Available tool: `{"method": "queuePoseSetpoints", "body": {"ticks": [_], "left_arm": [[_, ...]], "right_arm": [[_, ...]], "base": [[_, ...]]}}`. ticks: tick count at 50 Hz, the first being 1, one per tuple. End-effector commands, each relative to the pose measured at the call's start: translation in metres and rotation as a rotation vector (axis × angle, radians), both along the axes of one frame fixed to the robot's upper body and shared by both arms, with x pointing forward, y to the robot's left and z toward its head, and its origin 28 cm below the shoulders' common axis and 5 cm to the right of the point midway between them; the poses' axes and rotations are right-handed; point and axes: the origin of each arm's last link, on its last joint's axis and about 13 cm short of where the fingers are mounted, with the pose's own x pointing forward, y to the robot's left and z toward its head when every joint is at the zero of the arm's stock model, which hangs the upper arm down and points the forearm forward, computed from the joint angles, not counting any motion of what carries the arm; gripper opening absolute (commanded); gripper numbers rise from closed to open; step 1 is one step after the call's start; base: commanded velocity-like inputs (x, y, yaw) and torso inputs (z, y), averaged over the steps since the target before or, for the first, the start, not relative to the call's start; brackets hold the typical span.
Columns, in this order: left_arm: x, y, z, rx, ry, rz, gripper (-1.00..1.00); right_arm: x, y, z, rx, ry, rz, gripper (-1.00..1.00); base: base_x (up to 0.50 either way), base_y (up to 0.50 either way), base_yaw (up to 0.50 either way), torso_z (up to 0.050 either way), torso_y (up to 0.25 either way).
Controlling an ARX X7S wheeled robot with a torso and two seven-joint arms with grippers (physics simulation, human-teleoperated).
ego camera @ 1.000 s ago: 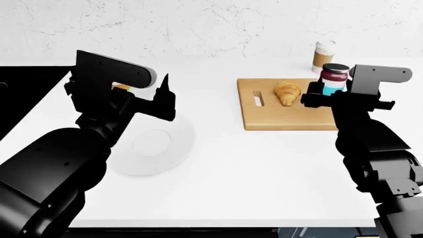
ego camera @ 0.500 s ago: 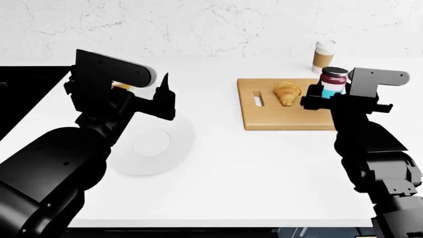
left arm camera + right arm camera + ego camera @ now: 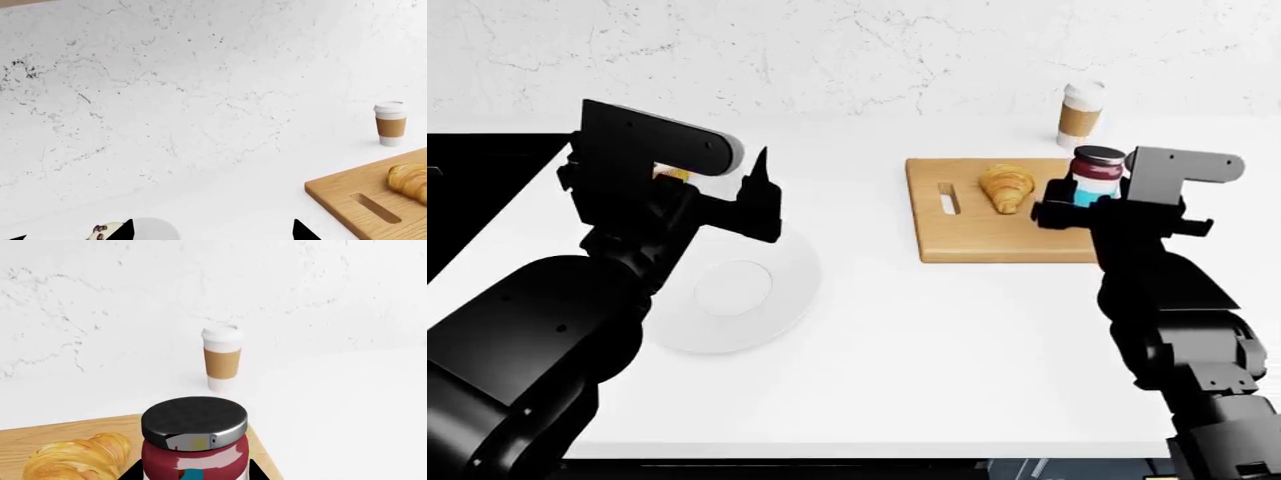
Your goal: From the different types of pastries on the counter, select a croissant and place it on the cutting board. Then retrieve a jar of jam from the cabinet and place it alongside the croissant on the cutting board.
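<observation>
The croissant point(image 3: 1006, 187) already lies on the cutting board point(image 3: 988, 240), just right of the slot handle, so the first half of the task looks done. The jar of jam point(image 3: 1094, 176) has left the cabinet and is held upright in the right gripper point(image 3: 1065, 205) above the right end of the board, to the right of the croissant and apart from it. What appears to remain is lowering the jar onto the wood beside the pastry and letting go; whether its base already touches the board cannot be told.

In the right wrist view the jar point(image 3: 195, 440) fills the near centre, sitting between the jaws, which clasp its lower body; the croissant point(image 3: 79, 457) lies close on its left.

The left gripper point(image 3: 761, 200) hovers over the white surface point(image 3: 961, 350) near a round plate point(image 3: 741, 295), jaws spread and holding nothing. A paper coffee cup point(image 3: 1078, 113) stands beyond the board, near the wall.
</observation>
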Motion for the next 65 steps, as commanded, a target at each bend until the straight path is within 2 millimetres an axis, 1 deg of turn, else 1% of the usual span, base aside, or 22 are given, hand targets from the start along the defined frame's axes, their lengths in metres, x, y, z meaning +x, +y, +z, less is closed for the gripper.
{"method": "queuePoseSetpoints", "body": {"ticks": [1,27,28,50,65], "left_arm": [[0.001,0.0,-0.001,0.001,0.002,0.002,1.0],[0.002,0.0,-0.002,-0.001,0.006,-0.005,1.0],[0.002,0.0,-0.002,-0.001,0.005,-0.006,1.0],[0.002,0.002,-0.001,-0.007,0.002,-0.001,1.0],[-0.004,0.002,0.003,-0.013,-0.009,-0.004,1.0]], "right_arm": [[0.001,-0.001,-0.004,-0.015,0.008,-0.002,-1.0],[0.005,-0.001,-0.009,-0.015,0.026,-0.011,-1.0],[0.005,-0.001,-0.009,-0.016,0.026,-0.011,1.0],[0.002,0.0,-0.001,-0.03,0.015,-0.018,1.0],[-0.009,0.009,0.027,-0.01,-0.057,0.038,1.0]], "base": [[0.0,0.0,0.0,0.0,0.0],[0.0,0.0,0.0,0.0,0.0],[0.0,0.0,0.0,0.0,0.0],[0.0,0.0,0.0,0.0,0.0],[0.0,0.0,0.0,0.0,0.0]]}}
